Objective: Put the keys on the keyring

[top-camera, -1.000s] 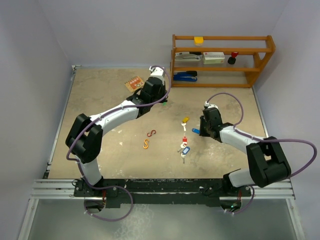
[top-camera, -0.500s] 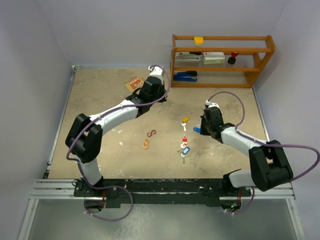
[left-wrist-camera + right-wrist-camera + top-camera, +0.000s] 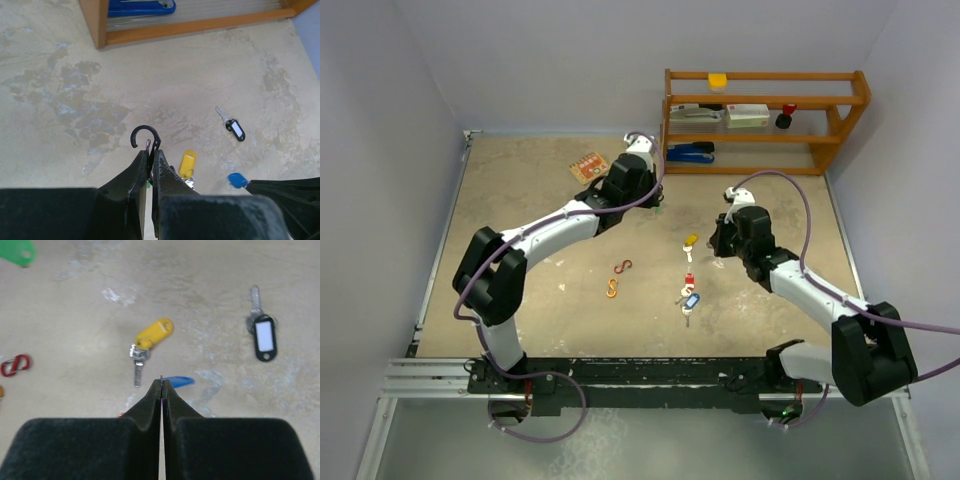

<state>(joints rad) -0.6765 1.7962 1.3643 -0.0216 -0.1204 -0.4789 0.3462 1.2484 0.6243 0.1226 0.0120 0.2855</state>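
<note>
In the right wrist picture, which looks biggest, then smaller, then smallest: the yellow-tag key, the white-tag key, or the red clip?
1. yellow-tag key and white-tag key: they look about alike, so a tie.
2. red clip: smallest.

A robotics lab bench: blank walls (image 3: 390, 150) enclose a worn tabletop (image 3: 520, 190) edged by aluminium rail (image 3: 430, 375)

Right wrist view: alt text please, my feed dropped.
The right gripper is shut, seemingly pinching a blue-tagged key at its tips. On the table beyond lie a yellow-tagged key, a white-tagged key and a red clip; a green tag shows top left.
</note>
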